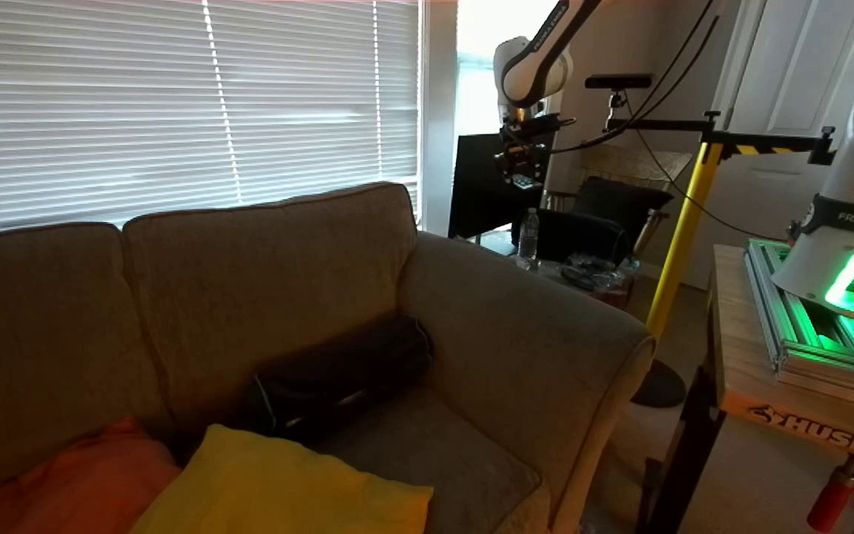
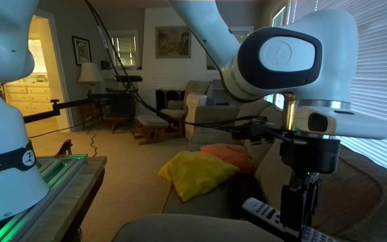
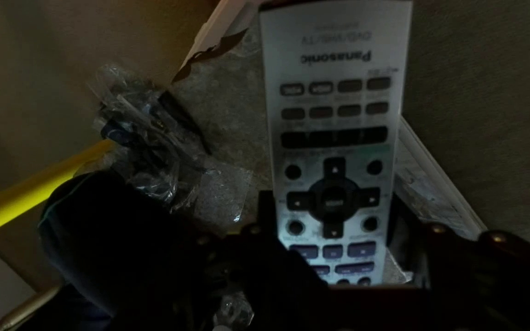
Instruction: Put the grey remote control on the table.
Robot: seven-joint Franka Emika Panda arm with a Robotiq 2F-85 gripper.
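The grey remote control point(image 3: 336, 115) has a light grey face with dark buttons. My gripper point(image 3: 331, 220) is shut on it, with one dark finger at each long side in the wrist view. In an exterior view the remote point(image 2: 262, 210) sticks out to both sides of the gripper point(image 2: 297, 218) and is tilted there. In an exterior view the gripper point(image 1: 522, 163) and remote point(image 1: 525, 182) hang in the air above the small cluttered table point(image 1: 547, 274). In the wrist view the tabletop point(image 3: 235, 110) lies below the remote, which hides part of it.
A clear bottle point(image 1: 528, 236) and crumpled plastic bags point(image 1: 601, 271) stand on the table; the bags point(image 3: 154, 138) also show in the wrist view. A black monitor point(image 1: 471, 185) is behind the gripper. The sofa arm point(image 1: 523, 311) and a yellow post point(image 1: 683, 230) are close by.
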